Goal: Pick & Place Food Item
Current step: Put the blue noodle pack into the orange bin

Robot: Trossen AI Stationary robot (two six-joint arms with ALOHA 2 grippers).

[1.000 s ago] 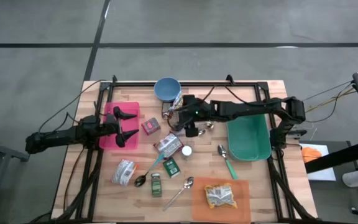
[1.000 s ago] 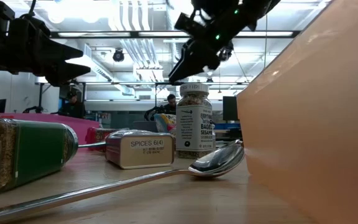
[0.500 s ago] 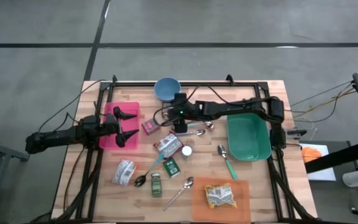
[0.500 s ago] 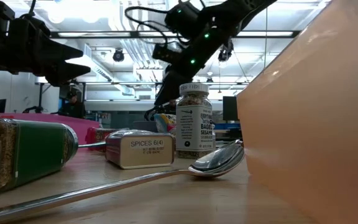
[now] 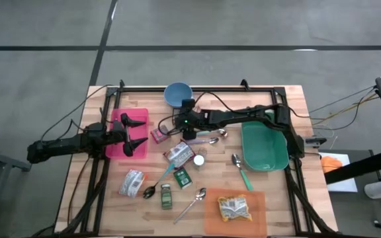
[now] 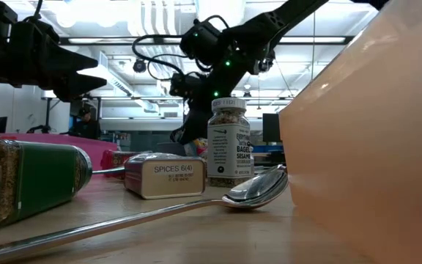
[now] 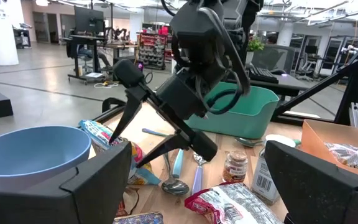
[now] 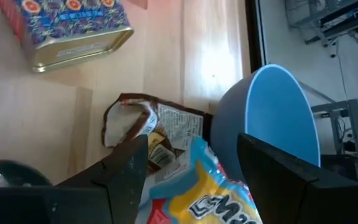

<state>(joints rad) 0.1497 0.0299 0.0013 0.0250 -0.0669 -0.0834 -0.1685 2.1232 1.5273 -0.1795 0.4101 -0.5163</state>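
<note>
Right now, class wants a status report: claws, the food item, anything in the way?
Right claw open over the snack packet. Left claw open, above the pink tray. Blue bowl touches the packet.

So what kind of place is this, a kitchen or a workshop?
Most likely a robotics lab, not a kitchen: two dark robot arms work over a wooden table of spice jars, and the room behind has strip ceiling lights, a monitor and equipment racks.
</note>
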